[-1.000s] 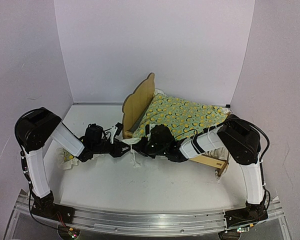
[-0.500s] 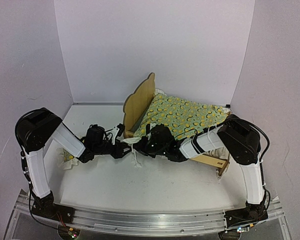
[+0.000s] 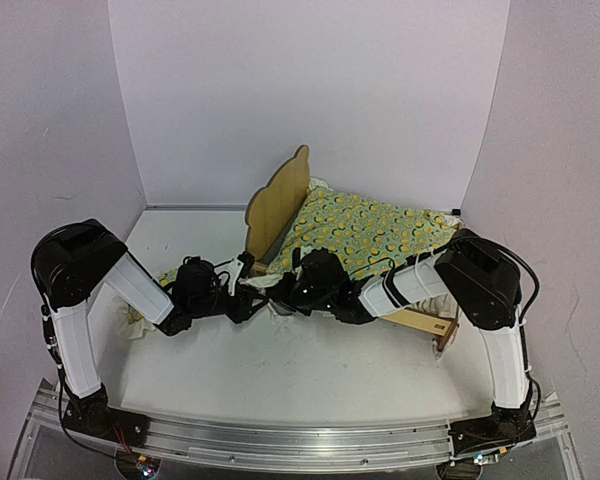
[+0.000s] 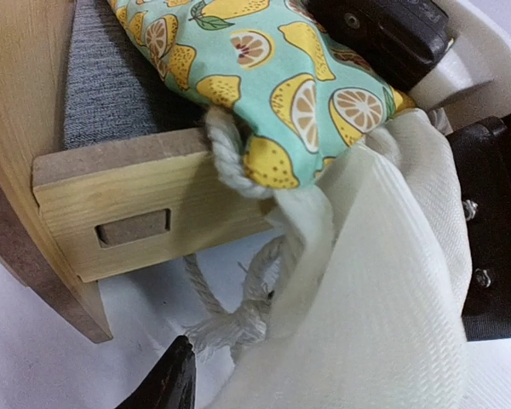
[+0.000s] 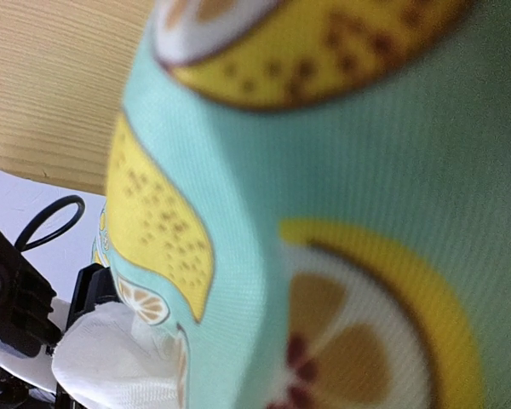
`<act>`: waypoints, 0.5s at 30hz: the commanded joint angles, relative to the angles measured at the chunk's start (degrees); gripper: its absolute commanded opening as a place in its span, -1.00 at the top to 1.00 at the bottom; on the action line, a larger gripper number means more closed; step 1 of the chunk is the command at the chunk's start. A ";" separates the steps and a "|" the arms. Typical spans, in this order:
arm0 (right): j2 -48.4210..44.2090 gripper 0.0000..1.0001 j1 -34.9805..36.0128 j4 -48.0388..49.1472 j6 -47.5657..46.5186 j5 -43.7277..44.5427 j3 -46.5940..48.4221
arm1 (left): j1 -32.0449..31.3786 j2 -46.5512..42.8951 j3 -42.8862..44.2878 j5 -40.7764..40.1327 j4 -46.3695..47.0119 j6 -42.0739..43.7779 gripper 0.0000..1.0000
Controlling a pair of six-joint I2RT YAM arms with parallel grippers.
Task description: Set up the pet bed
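1. Fingers of the left gripper and right gripper sit close together in the top view, at the near left corner of the pet bed. The bed stands toward the back of the table, headboard upright on the left, with the lemon-print quilt spread over it. Both grippers are low at the quilt's white ruffle; their jaws are too dark to read here. A small matching pillow lies partly under the left arm.
2. Left wrist view: one dark fingertip shows at the bottom edge, beside a knotted rope cord. The ruffle hides the other, so I cannot tell whether this gripper grips anything. The bed's plywood side rail and grey base panel lie just ahead, the quilt corner hanging over the rail.
3. Right wrist view: blurred quilt fabric fills the picture, headboard wood at upper left. The fingers are hidden; this gripper is closed, and what it pinches cannot be seen.
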 commanded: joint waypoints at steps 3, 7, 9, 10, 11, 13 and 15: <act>-3.09 1.00 -0.61 1.68 -0.21 1.41 0.21 | 0.52 -3.12 -1.68 -1.58 3.59 1.34 0.23; -3.11 1.00 -0.65 1.65 -0.52 1.08 0.76 | 1.19 -7.52 -6.75 -3.36 3.57 0.87 0.14; -3.18 1.00 -0.60 1.82 -0.49 1.08 0.60 | 2.20 -8.50 -7.67 -4.49 3.52 1.55 0.19; -3.12 1.00 -0.59 1.93 -0.47 1.04 0.48 | 2.73 -8.36 -7.46 -4.69 3.48 2.00 0.27; -3.12 1.00 -0.61 2.03 -0.48 0.95 0.39 | 2.97 -7.93 -6.91 -4.88 3.55 2.35 0.32; -3.03 1.00 -0.55 2.01 -0.39 0.77 0.34 | 3.03 -6.62 -5.27 -3.55 3.54 2.90 0.41; -3.09 1.00 -0.60 2.14 -0.39 0.85 0.25 | 3.00 -4.78 -3.26 -2.32 3.56 2.66 0.47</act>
